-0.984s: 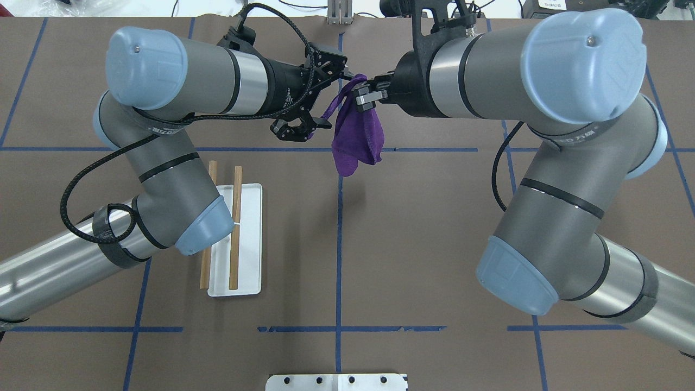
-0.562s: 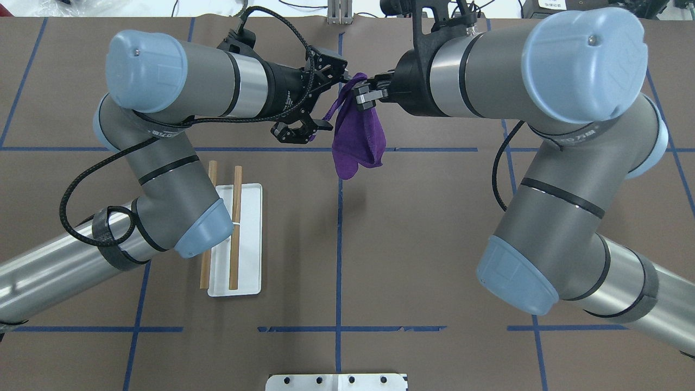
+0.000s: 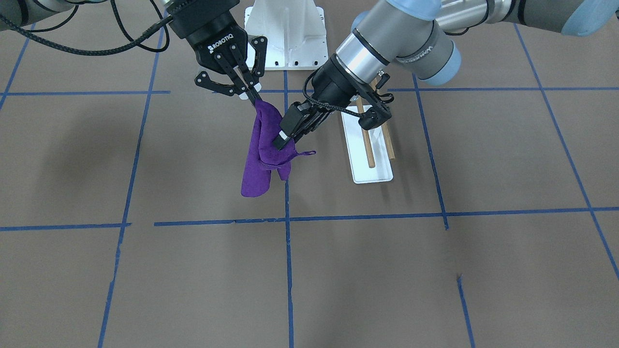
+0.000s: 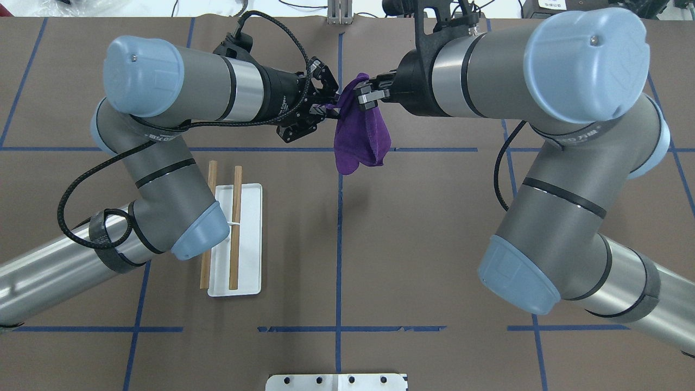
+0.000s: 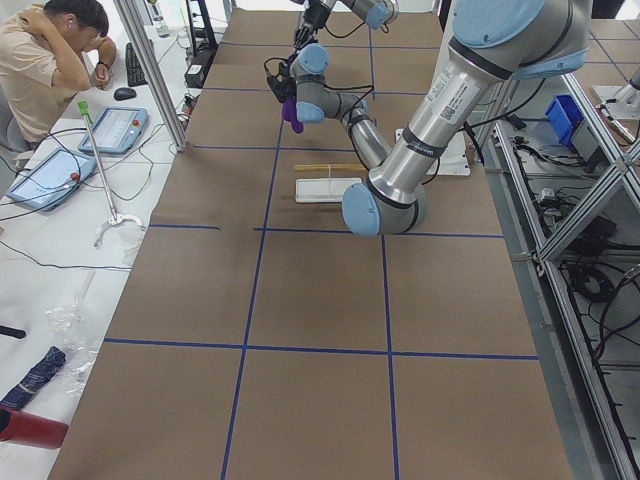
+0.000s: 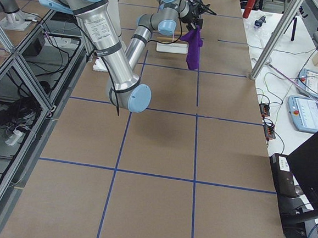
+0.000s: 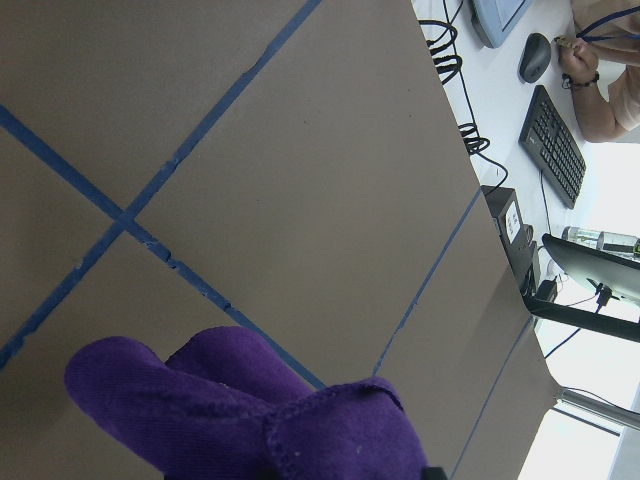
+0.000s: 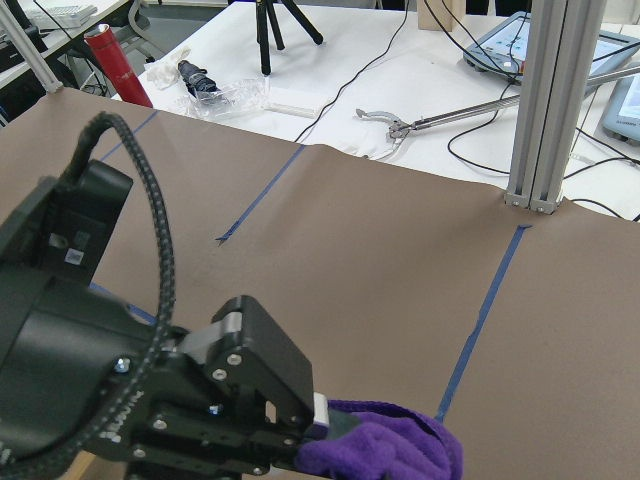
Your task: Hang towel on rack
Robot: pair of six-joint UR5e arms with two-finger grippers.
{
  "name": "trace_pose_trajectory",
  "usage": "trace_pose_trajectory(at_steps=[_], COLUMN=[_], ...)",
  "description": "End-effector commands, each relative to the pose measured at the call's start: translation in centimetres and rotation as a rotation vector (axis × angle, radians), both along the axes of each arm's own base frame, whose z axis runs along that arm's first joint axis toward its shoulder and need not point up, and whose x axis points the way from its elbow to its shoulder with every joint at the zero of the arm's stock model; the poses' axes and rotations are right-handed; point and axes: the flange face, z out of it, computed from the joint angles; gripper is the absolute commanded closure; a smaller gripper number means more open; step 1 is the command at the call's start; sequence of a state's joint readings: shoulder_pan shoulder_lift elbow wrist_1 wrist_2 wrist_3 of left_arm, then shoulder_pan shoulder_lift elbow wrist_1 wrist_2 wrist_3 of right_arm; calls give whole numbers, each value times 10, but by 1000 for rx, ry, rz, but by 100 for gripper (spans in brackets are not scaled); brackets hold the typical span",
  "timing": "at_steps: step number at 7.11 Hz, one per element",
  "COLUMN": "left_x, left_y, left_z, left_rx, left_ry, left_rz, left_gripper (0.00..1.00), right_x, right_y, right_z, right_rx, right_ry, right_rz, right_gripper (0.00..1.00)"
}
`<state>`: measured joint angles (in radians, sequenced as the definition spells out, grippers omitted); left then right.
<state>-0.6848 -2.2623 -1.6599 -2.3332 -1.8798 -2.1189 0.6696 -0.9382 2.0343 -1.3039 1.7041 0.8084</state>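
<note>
Grip on the small, fuzzy, deep purple towel (image 3: 258, 164) is shared: the right fingers (image 3: 251, 96) are closed on its top corner from above. The left fingers (image 3: 282, 139) are clamped on a fold lower down its side, just beside the right pair, and a thin loose strip sticks out past them. The towel hangs bunched in the air below both pairs, off the brown paper-covered worktop (image 3: 193, 270). The small rack (image 3: 370, 175), a flat white rectangular base carrying two parallel light-brown wooden dowels, stands well apart from both pairs. It lies on the left fingers' side and behind them, back toward the robot, partly hidden by that arm. Its dowels run toward and away from the robot, so the towel probably has to be spread crosswise and carried back over them. The left arm is the nearer one.
</note>
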Motion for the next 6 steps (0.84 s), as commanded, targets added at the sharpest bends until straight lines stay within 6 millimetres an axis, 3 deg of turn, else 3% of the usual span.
trace_pose_trajectory(at_steps=[1,3,4,5,6], left_x=[-2,-2,-3,-4,-4], left_y=[-1,-1,0,-1,-1], left_z=[3,4,4,3,3], left_rx=[29,47,50,50,50], left_ry=[-13,-22,-20,-20,-20], left_rz=[-2,-2,-2,-3,-5], left_gripper=[76,77,100,100,100], right_x=[1,0,-1,-3,-5], right_y=[0,-1,-1,-2,-3], right_z=[2,4,6,8,12], right_rx=[-1,-3,-10,-18,-35], right_ry=[2,6,11,20,26], right_rz=[1,0,-4,-8,-6], right_gripper=[100,100,100,90,16])
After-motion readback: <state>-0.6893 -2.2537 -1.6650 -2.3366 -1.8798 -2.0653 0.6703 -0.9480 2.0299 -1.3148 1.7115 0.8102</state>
